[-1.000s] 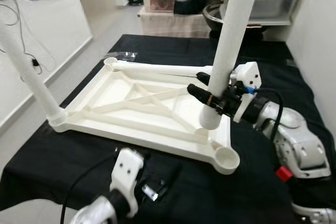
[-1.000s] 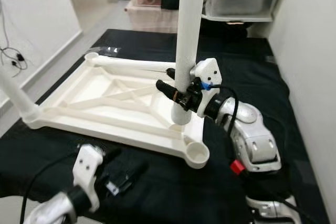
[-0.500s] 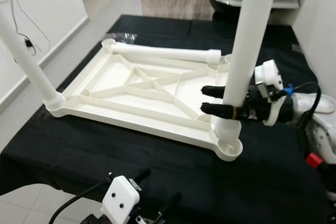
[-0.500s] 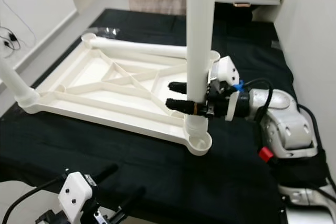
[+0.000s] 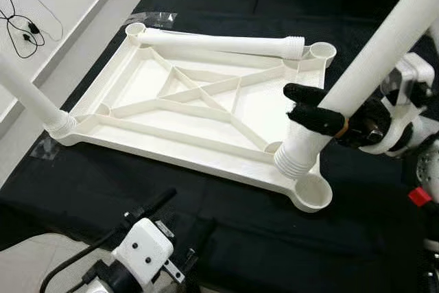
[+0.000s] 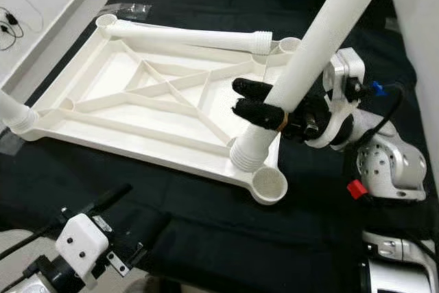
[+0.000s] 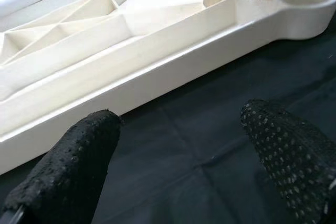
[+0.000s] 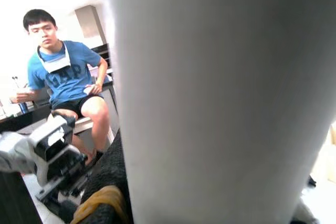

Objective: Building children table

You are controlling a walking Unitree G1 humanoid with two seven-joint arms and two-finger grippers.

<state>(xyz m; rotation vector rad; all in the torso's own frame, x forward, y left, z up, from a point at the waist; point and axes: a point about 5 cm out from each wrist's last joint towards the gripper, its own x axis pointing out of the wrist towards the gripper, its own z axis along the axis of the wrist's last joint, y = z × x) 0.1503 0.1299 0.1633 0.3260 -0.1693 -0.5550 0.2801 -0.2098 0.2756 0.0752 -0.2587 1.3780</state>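
My right gripper (image 6: 264,104) pinches a tilted leg (image 6: 302,66) just above the empty socket (image 6: 269,185) at the tabletop's (image 5: 185,101) 4 o'clock corner, lining up its threads; left gripper (image 7: 178,166) idles spread.

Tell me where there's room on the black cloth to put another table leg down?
Free patches: the black cloth between the tabletop frame's near edge and the left gripper, and the strip beyond the loose leg lying on the frame. It's crowded at the near right corner socket, where the right gripper holds a tilted leg.
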